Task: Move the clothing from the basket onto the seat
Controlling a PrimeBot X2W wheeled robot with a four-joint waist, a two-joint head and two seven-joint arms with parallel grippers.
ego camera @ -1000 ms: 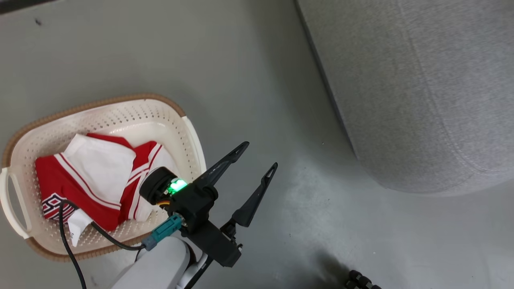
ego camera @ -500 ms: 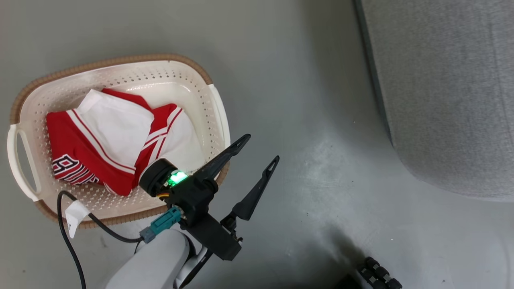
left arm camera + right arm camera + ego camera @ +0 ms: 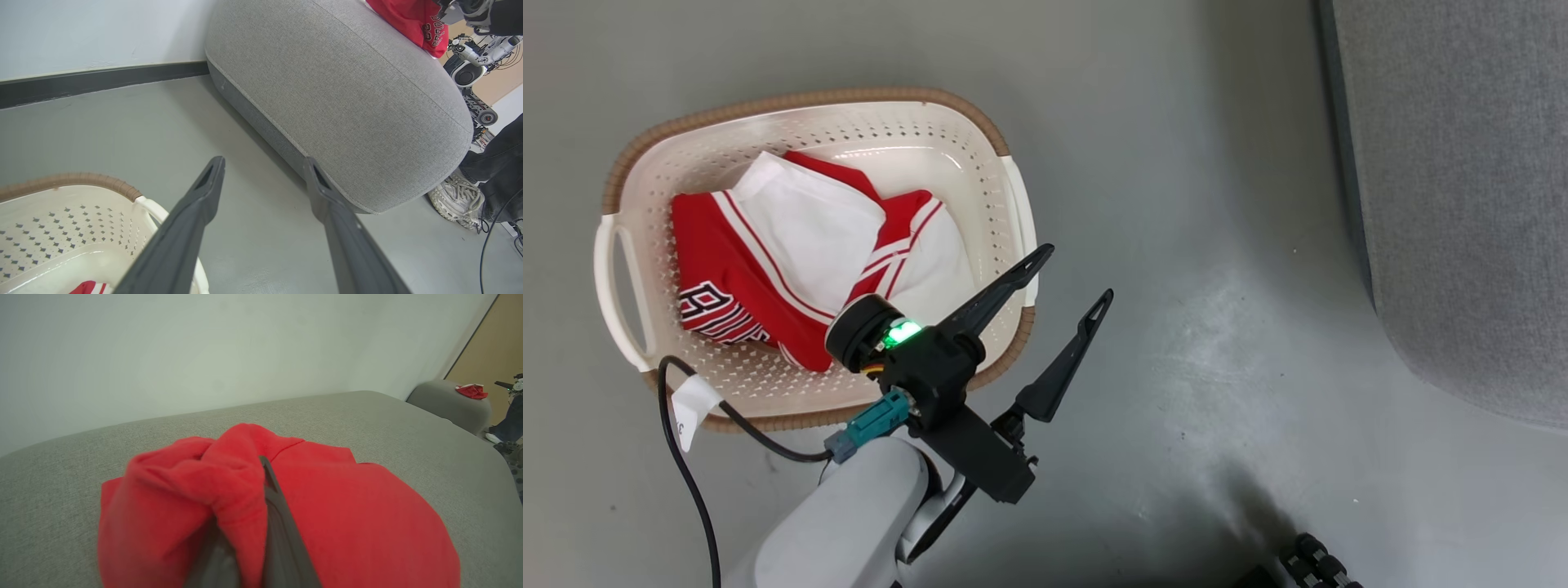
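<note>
So the head camera has swung around in the last second. The basket [image 3: 800, 102] now sits higher and further in at about 10 o'clock, and the seat [image 3: 1462, 204] is squeezed to the 3 o'clock edge. That's the view moving, not the stuff on the floor.

The left gripper [image 3: 1076, 273] stays spread wide with nothing in it, hanging over the basket's rim at roughly the basket's 4 o'clock. The red and white garment [image 3: 792, 253] is still lying in the basket, untouched.

The right gripper [image 3: 261, 465] stays clamped on a red garment [image 3: 347, 522] that's bunched up on the seat [image 3: 61, 490]. My read is that one piece is basically delivered. The robot is looking back at the basket for the next one, probably with the left arm.

Stuff I can't make out:
- The left wrist covers the garment's 5 o'clock corner in the head view, and the black lettering is only partly readable.
- I can't tell if more clothing is under the top piece.
- One right finger is buried in cloth, and I can't tell if the red garment's weight is fully down.
- In the left wrist view the seat [image 3: 347, 102] has red cloth up at 1 o'clock, cut off by the frame.
- There's a person's shoe [image 3: 455, 200] and lower leg at 4 o'clock, and the rest of them is out of shot.
</note>
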